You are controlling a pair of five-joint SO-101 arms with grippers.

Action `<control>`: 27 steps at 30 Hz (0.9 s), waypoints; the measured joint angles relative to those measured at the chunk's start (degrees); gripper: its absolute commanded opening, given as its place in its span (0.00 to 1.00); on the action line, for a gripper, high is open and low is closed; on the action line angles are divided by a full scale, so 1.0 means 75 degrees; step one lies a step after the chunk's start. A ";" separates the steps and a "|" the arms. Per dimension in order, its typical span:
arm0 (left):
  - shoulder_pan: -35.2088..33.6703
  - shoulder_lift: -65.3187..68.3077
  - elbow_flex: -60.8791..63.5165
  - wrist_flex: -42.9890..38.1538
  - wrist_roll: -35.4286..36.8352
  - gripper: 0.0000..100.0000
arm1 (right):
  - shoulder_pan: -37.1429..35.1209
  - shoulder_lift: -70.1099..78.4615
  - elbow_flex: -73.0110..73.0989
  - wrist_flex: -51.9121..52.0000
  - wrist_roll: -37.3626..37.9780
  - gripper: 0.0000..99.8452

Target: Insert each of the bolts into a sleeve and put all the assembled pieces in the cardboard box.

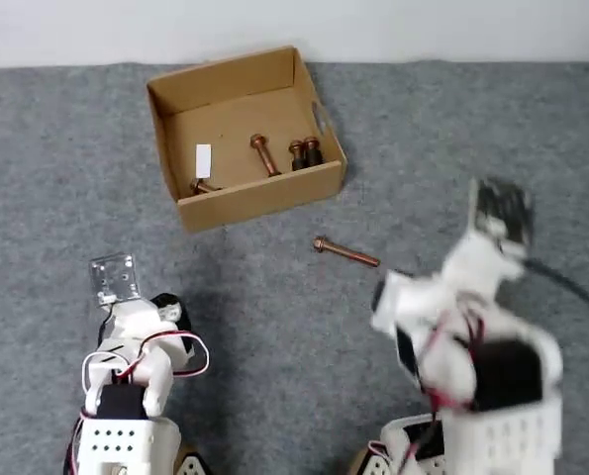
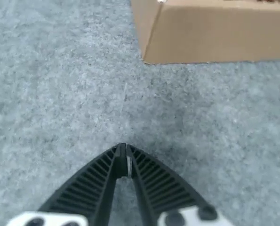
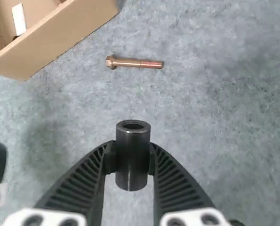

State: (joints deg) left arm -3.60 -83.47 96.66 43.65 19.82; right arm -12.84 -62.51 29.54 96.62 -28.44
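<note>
Right wrist view: the black sleeve [image 3: 132, 155] sits clamped between the right fingers [image 3: 85, 181], its open end showing. Beyond it a copper bolt [image 3: 134, 62] lies on the grey worktop [image 3: 224, 94], near the box [image 3: 50, 35]. In the high view, several pieces [image 1: 306, 152] lie inside the box. The left fingers [image 2: 95, 181] are pressed together and empty, near a box corner.

High view overlooks the table [image 1: 274, 327]; both low wrist views share the cardboard box [image 1: 259, 201].
</note>
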 measured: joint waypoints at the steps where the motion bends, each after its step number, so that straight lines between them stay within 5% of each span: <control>1: 0.0000 0.0000 -0.0070 0.0023 -0.0105 0.01 | 0.0070 -0.0586 0.0527 -0.0117 0.0059 0.01; 9: 0.0023 0.0059 -0.2063 0.2075 -0.0199 0.01 | 0.0246 -0.5064 0.3399 -0.0856 0.1055 0.01; 15: 0.0082 0.0387 -0.4114 0.3739 0.0105 0.01 | 0.0223 -0.5275 0.3704 -0.0973 0.1125 0.01; 21: 0.0305 0.2860 -0.6658 0.5228 0.1371 0.01 | 0.0246 -0.5286 0.3716 -0.0985 0.1055 0.01; 27: 0.1758 0.6470 -1.0010 0.7010 0.3282 0.01 | 0.0211 -0.5521 0.3950 -0.0985 0.1055 0.01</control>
State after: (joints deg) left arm 9.58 -34.95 21.58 96.22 44.44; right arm -11.25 -103.91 59.16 89.23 -20.53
